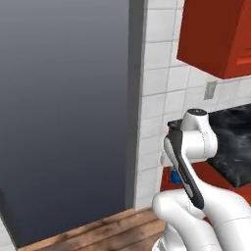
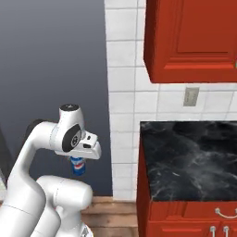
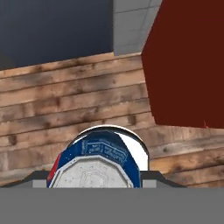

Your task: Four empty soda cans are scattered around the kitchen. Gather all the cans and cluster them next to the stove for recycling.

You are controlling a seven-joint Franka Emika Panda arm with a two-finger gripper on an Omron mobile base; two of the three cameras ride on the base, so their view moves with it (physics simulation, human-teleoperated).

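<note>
Blue soda can (image 3: pixel 98 164), Pepsi-style red-white-blue logo, lettering unreadable

Open wooden floor (image 3: pixel 65 96) lies below the held blue can (image 3: pixel 98 164); the red cabinet side (image 3: pixel 188 65) blocks the right.

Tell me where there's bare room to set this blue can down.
The black marbled countertop is bare across its visible top, bordered by the white tiled wall behind and left, with the red upper cabinet overhead. The wooden floor below the blue soda can is also free. The tight spot is between the red base cabinet and the arm.
</note>
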